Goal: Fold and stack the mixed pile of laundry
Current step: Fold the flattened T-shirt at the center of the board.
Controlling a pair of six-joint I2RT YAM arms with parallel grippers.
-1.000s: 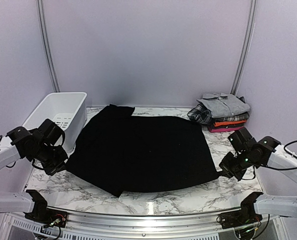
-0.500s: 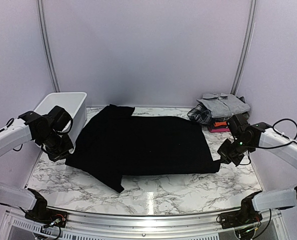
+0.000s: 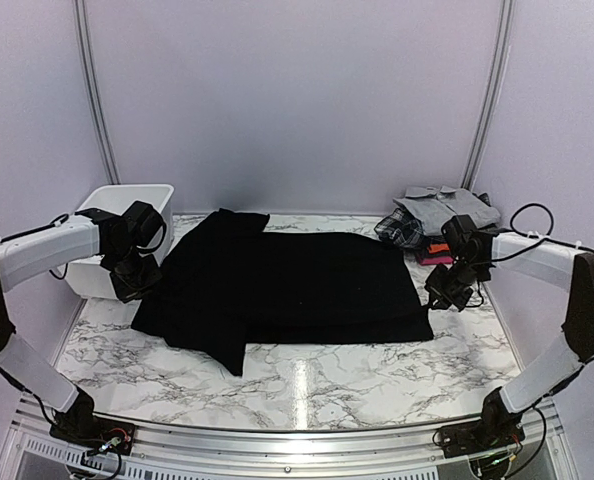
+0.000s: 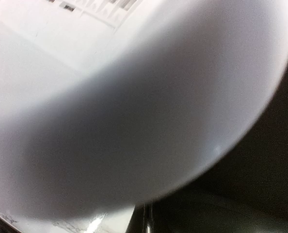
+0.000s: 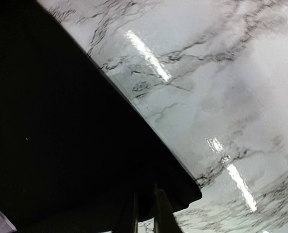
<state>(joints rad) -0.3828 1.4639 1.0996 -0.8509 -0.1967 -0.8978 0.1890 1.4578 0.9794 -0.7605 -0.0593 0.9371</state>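
Observation:
The large black cloth (image 3: 297,285) lies spread across the marble table, with a flap hanging down at its near left. My left gripper (image 3: 143,287) is at the cloth's left edge beside the basket and is shut on the edge. In the left wrist view its thin fingers (image 4: 147,219) are pressed together against dark cloth (image 4: 241,194). My right gripper (image 3: 439,297) is at the cloth's right near corner. Its fingers (image 5: 159,209) are just opening at the black cloth (image 5: 61,121), and the corner hangs just past them. The folded stack at the back right has the grey collared shirt (image 3: 447,208) on top, then the plaid piece (image 3: 397,230), then the red-pink piece (image 3: 435,257).
A white plastic basket (image 3: 127,195) stands at the back left, right against my left wrist; its wall (image 4: 110,97) fills most of the left wrist view. Bare marble table (image 3: 307,390) shows in front of the cloth and beside its right edge (image 5: 207,73).
Both grippers moved from the near side towards the back, pulling the cloth's near edge away from the front. The cloth now covers less depth and more bare marble shows in front.

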